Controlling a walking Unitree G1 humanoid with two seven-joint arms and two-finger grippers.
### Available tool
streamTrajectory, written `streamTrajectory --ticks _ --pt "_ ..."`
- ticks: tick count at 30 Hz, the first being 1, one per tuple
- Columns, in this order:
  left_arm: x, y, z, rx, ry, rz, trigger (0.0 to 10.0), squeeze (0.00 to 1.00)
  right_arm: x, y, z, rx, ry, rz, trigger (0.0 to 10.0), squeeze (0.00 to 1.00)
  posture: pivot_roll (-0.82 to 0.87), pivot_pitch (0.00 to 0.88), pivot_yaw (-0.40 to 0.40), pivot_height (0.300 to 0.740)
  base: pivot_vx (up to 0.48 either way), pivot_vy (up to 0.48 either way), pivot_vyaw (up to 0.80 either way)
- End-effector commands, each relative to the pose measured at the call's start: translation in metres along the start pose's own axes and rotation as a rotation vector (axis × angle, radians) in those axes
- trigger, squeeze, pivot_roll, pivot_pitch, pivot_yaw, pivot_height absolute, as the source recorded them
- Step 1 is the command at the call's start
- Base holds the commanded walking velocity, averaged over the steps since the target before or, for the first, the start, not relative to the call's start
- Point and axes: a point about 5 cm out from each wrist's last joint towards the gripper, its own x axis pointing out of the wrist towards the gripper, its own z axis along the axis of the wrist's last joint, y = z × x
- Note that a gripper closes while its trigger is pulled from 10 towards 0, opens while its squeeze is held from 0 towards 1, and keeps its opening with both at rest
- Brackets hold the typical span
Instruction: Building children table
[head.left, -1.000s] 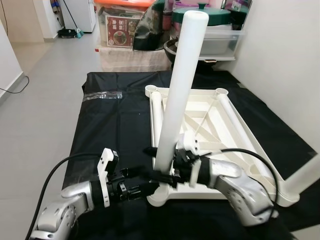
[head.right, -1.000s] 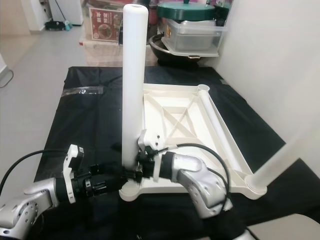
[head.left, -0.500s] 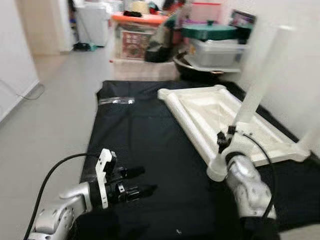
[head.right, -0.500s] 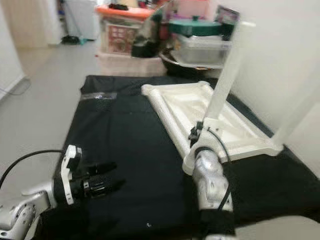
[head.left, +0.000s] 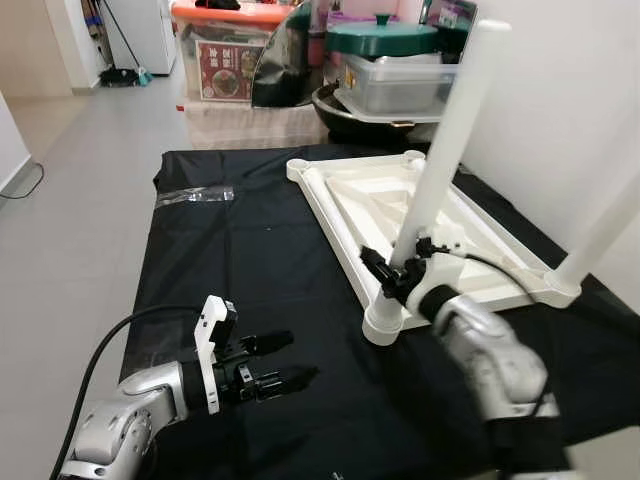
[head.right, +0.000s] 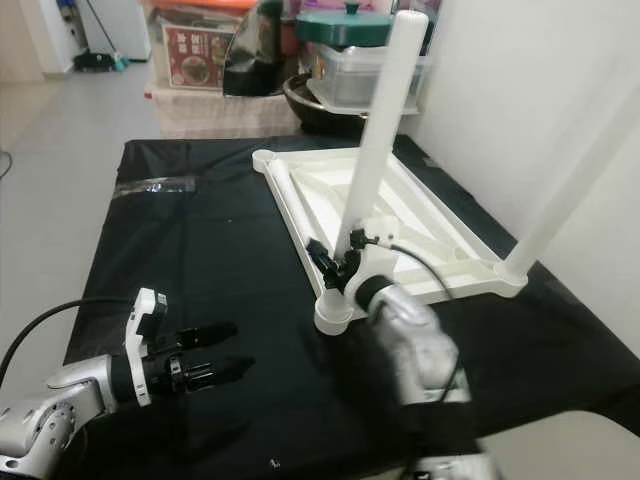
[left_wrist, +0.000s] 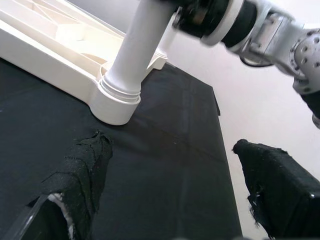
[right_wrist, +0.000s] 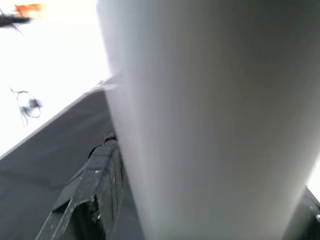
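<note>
Gripping table leg (head.left: 443, 150) w/ right gripper (head.left: 392, 276).

text: none legible | red box label (head.left: 227, 83): print too small

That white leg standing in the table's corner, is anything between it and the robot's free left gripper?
Nothing visible. The left gripper hovers open over the bare black cloth, with open cloth up to the white leg in its corner socket. The right gripper grips that leg low down.
</note>
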Motion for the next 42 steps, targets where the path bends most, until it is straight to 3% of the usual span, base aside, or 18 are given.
streamTrajectory --ticks 1,11,12,14,15,17,18,19,20,22,25,29,30,31,36,37,41,42 --pt "0.002 0.0 -0.001 0.004 0.008 -0.006 10.0 0.0 -0.005 0.017 0.007 -0.051 -0.009 0.256 10.0 0.0 0.06 0.0 -0.118 0.74 0.0 0.0 0.0" --pt "0.002 0.0 -0.001 0.004 0.003 0.005 10.0 0.0 -0.008 0.076 -0.013 -0.119 0.051 0.706 9.3 0.0 0.08 0.0 -0.134 0.74 0.0 0.0 0.0" --pt "0.001 0.0 -0.001 0.005 0.003 0.006 10.0 0.0 -0.008 0.079 -0.017 -0.118 0.057 0.71 7.3 0.0 0.08 0.0 -0.13 0.74 0.0 0.0 0.0" --pt "0.001 -0.001 -0.002 0.005 0.003 0.007 10.0 0.0 -0.008 0.081 -0.019 -0.117 0.061 0.721 7.3 0.0 0.08 0.0 -0.127 0.74 0.0 0.0 0.0" --pt "0.0 0.0 -0.002 0.002 0.004 0.006 10.0 0.0 -0.004 0.075 -0.028 -0.119 0.087 0.638 0.8 0.0 0.08 0.0 -0.124 0.74 0.0 0.0 0.0" --pt "-0.001 0.0 -0.002 0.0 0.004 0.003 10.0 0.0 0.0 0.069 -0.032 -0.125 0.103 0.584 0.8 0.0 0.08 0.0 -0.124 0.74 0.0 0.0 0.0" --pt "-0.001 -0.001 -0.001 0.001 0.006 -0.001 10.0 0.0 0.013 0.052 -0.038 -0.084 0.165 0.353 0.0 0.0 0.07 0.0 -0.116 0.74 0.0 0.0 0.0" --pt "0.0 -0.001 -0.001 0.001 0.008 -0.006 10.0 0.0 0.023 0.033 -0.048 -0.037 0.254 0.087 0.0 0.0 0.07 0.0 -0.116 0.74 0.0 0.0 0.0" --pt "0.0 -0.001 -0.001 0.001 0.008 -0.006 10.0 0.0 0.023 0.033 -0.048 -0.037 0.254 0.087 0.0 0.0 0.07 0.0 -0.116 0.74 0.0 0.0 0.0" --pt "-0.001 -0.001 -0.001 0.0 0.005 -0.004 10.0 0.0 0.014 -0.018 -0.055 0.021 0.276 -0.506 0.0 0.0 0.07 0.0 -0.114 0.74 0.0 0.0 0.0" --pt "0.0 -0.002 0.0 0.003 0.005 -0.003 10.0 0.0 -0.014 -0.037 -0.064 0.158 0.279 -0.796 0.0 0.0 0.07 0.0 -0.111 0.74 0.0 0.0 0.0" --pt "-0.001 -0.002 0.0 0.005 0.006 0.002 10.0 0.0 -0.023 -0.03 -0.062 0.192 0.27 -0.841 0.0 0.0 0.08 0.0 -0.111 0.74 0.0 0.0 0.0" --pt "-0.003 -0.002 0.0 0.005 0.008 0.004 10.0 0.0 -0.022 -0.016 -0.054 0.17 0.243 -0.804 4.0 0.0 0.08 0.0 -0.108 0.74 0.0 0.0 0.0" --pt "-0.003 -0.002 -0.001 0.005 0.01 0.006 10.0 0.0 -0.018 -0.008 -0.05 0.161 0.217 -0.76 10.0 0.0 0.08 0.0 -0.108 0.74 0.0 0.0 0.0" --pt "-0.005 -0.001 0.0 0.005 0.009 0.012 10.0 0.0 -0.001 0.015 -0.039 0.17 0.14 -0.556 10.0 0.0 0.08 0.0 -0.106 0.74 0.0 0.0 0.0" --pt "-0.004 -0.001 0.0 0.005 0.013 0.008 10.0 0.0 0.004 0.022 -0.028 0.156 0.071 -0.45 10.0 1.0 0.08 0.0 -0.104 0.74 0.0 0.0 0.0" --pt "-0.003 -0.001 0.0 0.007 0.019 0.006 10.0 0.0 0.012 0.034 -0.012 0.171 0.007 -0.268 10.0 1.0 0.08 0.0 -0.103 0.74 0.0 0.0 0.0" --pt "-0.003 -0.001 -0.001 0.006 0.018 0.006 10.0 0.0 0.013 0.034 -0.005 0.155 -0.012 -0.198 10.0 0.0 0.08 0.0 -0.106 0.74 0.0 0.0 0.0"
